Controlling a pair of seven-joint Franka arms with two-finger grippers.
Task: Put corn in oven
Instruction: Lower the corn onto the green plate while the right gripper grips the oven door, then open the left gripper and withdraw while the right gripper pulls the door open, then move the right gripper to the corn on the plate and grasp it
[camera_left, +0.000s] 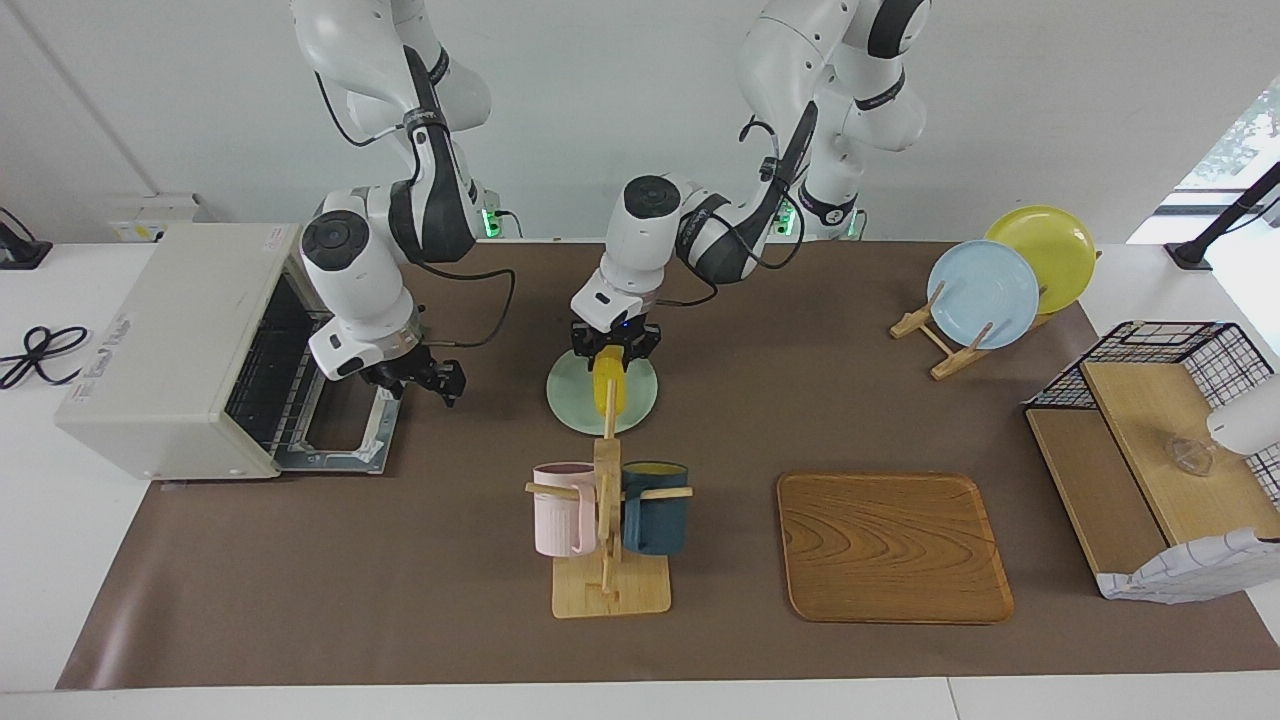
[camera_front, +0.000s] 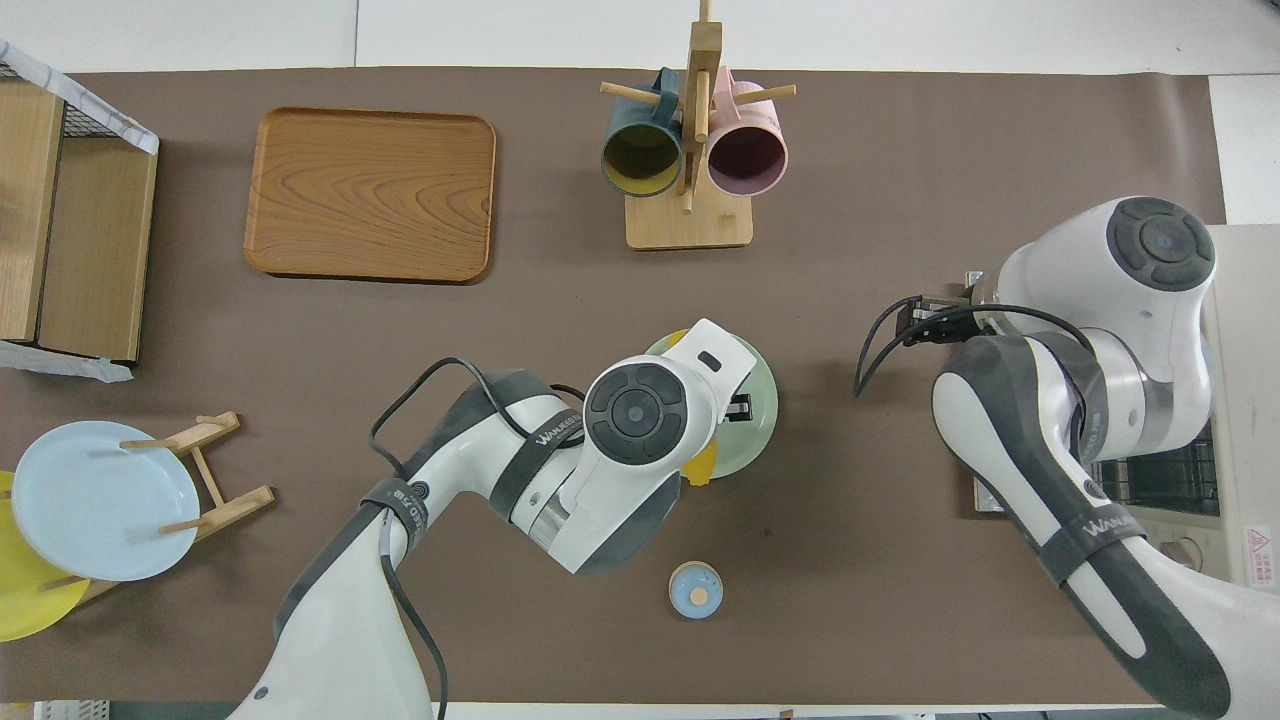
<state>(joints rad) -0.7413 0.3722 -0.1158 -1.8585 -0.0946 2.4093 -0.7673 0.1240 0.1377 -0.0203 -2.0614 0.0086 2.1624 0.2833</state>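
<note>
Right now, in the facing view, my left hand (camera_left: 611, 360) is pinching the corn (camera_left: 607, 392) by its middle. The cob is held roughly flat, low over the mint-green plate (camera_left: 568, 398); I cannot tell whether the tip touches it. The oven (camera_left: 170, 340) stands toward the right arm's end of the bench from the plate, with its door (camera_left: 340, 440) dropped open and the wire rack showing. My right hand (camera_left: 425, 378) hovers between the plate and the oven, by the edge of the door; whether it is spread or pressed together I cannot tell.

From overhead, my left arm covers most of the plate (camera_front: 757, 432), and only bits of the corn (camera_front: 700, 462) show at the plate's rims nearer to and farther from the robots. My right hand (camera_front: 925, 318) sits just off the oven (camera_front: 1240, 400).

I judge this to be the carry stage. Next comes either setting the cob on the plate or passing it to my right hand, which is better placed to slide it onto the rack.
</note>
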